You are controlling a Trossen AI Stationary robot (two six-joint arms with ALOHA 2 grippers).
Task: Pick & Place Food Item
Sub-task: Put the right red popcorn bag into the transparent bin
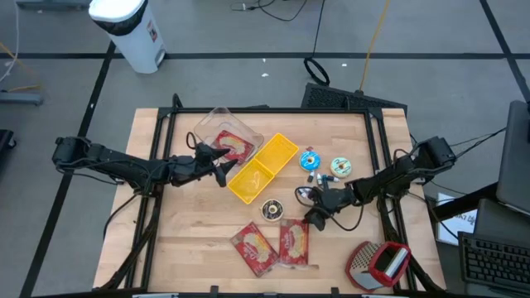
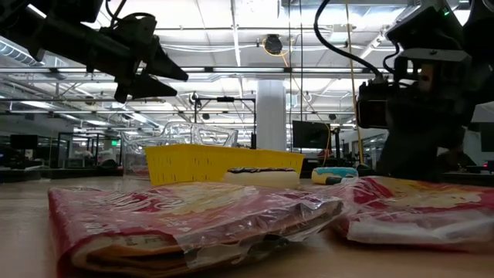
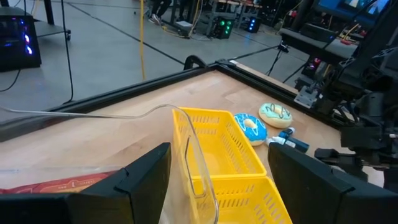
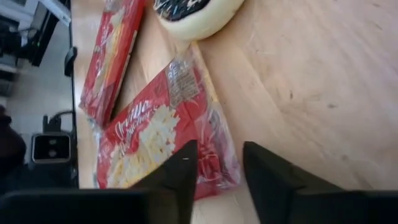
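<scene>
Two red snack packets [image 1: 255,248] [image 1: 294,242] lie flat near the table's front. A chocolate donut [image 1: 272,209] sits just behind them. My right gripper [image 4: 221,171] slants down over the right packet [image 4: 155,130]. Its fingers stand narrowly apart on either side of that packet's nearest corner. A third red packet [image 1: 232,145] lies in a clear container [image 1: 228,132] at the far left. My left gripper [image 1: 219,164] hangs open above that container's rim, by the yellow basket [image 1: 263,168], with nothing between its fingers. My right gripper comes at the packet's corner [image 4: 214,158] slanting down from the table's right side. One finger [image 4: 183,171] stands on each side of the clear wrap. I cannot tell whether they touch it. The packet lies flat on the table.
A blue donut [image 1: 311,160] and a green donut [image 1: 341,167] lie right of the basket. A small blue and black object [image 3: 291,138] lies beside them. A red and grey object [image 1: 379,263] sits at the front right corner. Black frame rails [image 1: 377,132] border the table.
</scene>
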